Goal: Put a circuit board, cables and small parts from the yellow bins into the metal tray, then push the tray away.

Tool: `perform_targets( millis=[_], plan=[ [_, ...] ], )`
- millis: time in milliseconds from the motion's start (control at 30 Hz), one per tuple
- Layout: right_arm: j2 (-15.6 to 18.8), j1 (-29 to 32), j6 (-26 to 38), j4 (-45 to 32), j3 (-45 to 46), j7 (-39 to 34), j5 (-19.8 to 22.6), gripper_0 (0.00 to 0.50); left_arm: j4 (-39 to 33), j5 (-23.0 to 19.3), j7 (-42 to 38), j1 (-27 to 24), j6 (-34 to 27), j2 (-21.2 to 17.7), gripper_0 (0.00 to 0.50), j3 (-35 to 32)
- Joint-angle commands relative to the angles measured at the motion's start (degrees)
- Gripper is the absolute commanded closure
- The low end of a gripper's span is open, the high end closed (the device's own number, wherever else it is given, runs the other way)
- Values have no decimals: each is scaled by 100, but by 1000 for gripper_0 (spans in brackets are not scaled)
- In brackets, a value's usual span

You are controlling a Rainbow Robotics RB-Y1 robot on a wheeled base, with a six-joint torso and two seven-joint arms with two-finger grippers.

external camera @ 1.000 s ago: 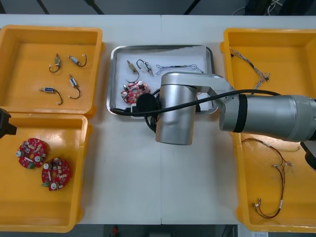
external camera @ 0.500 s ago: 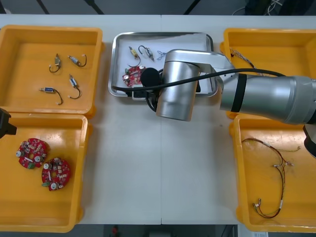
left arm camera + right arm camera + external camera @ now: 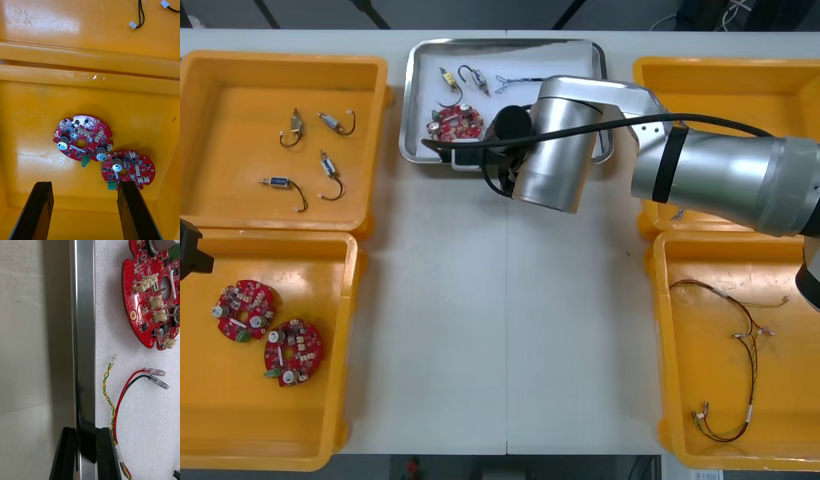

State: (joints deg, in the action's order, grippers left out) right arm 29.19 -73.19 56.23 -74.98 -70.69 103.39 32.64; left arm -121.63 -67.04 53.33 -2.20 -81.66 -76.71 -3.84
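Right wrist view: shiny tray (image 3: 83,333) (round board (image 3: 150,292))

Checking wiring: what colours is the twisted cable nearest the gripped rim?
Twisted cable: yellow-green; right wrist view.

Cut off at edge, right wrist view: circuit board (image 3: 153,296), red and yellow cable (image 3: 119,401). Hidden under right arm (image 3: 710,180), front view: part of near edge and right side of tray (image 3: 412,100). Too small to identify: small metal parts (image 3: 448,76)

Shiny metal tray (image 3: 500,44) holds a red circuit board (image 3: 457,122), cables (image 3: 520,84), small parts (image 3: 448,76)
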Motion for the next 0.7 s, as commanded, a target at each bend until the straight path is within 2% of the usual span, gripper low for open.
perform_targets(
  millis=[33, 367, 633, 700],
  plan=[
    [-10, -416, -464, 361, -51, 340, 23, 500, 7, -46, 169, 88, -43, -274, 0, -170],
    [-221, -495, -1150, 994, -51, 480, -109, 500, 7, -46, 169, 88, -43, -274, 0, -170],
    [-256, -495, -1255, 1065, -51, 489, -100, 500, 7, -46, 169, 88, -43, -274, 0, -170],
    [-256, -495, -1255, 1056, -51, 498, -83, 407, 7, -46, 169, 88, -43, -274, 0, -170]
  ],
)
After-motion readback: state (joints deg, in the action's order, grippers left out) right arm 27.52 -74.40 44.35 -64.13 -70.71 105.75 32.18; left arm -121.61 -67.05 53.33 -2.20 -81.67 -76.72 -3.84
